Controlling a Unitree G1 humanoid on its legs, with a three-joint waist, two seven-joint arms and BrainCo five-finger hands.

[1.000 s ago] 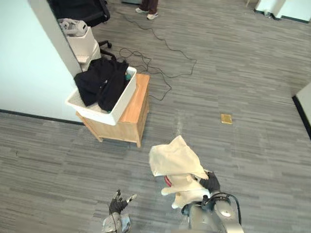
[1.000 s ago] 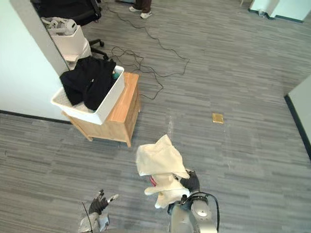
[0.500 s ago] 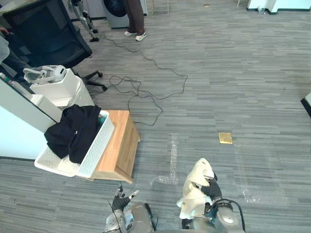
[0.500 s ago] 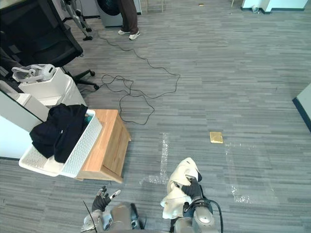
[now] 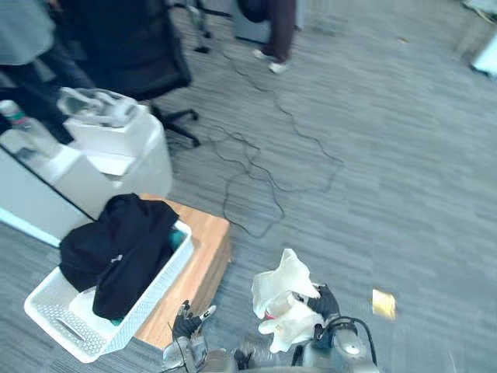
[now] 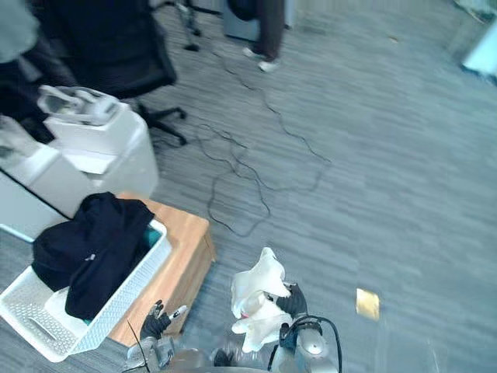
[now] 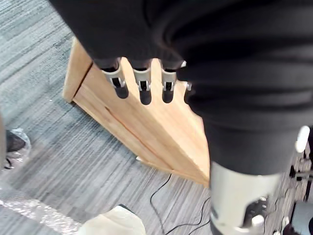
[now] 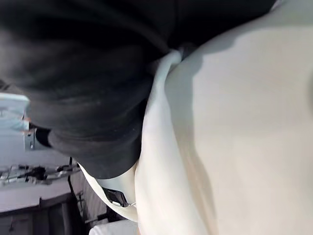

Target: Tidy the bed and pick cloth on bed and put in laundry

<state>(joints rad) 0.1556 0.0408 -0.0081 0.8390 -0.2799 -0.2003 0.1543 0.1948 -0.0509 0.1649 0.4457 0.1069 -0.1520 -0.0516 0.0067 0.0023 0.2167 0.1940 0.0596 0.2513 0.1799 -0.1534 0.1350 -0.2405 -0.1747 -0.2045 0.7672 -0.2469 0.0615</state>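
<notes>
- The robot's right hand point(image 5: 326, 301) is held up in front of its body, its fingers closed round a bunch of cream crumpled cloth point(image 5: 283, 300).
- The cloth is clear of the floor. One fold stands up above the hand and the rest hangs beside it, on the side toward the other arm. In the right wrist view the fabric lies tight against the hand's dark cover.
- The left hand point(image 5: 189, 320) is low and well apart from the cloth. Its fingers point(image 7: 141, 82) are straight and a little spread, and it holds nothing.
- Just past those fingers stands a low light-wood side table point(image 5: 207, 250).
- A white perforated plastic laundry basket point(image 5: 68, 329) sits on the table and overhangs it on the robot's left.
- A black bundled garment point(image 5: 118, 250) fills the far end of the basket and spills over its rim.
- Farther off are a white boxy cabinet point(image 5: 128, 159) and a black office chair point(image 5: 136, 50).
- A person's legs point(image 5: 281, 31) show at the far side of the grey striped carpet point(image 5: 404, 155).
- A small yellow square point(image 5: 383, 304) lies on the floor to the right.
</notes>
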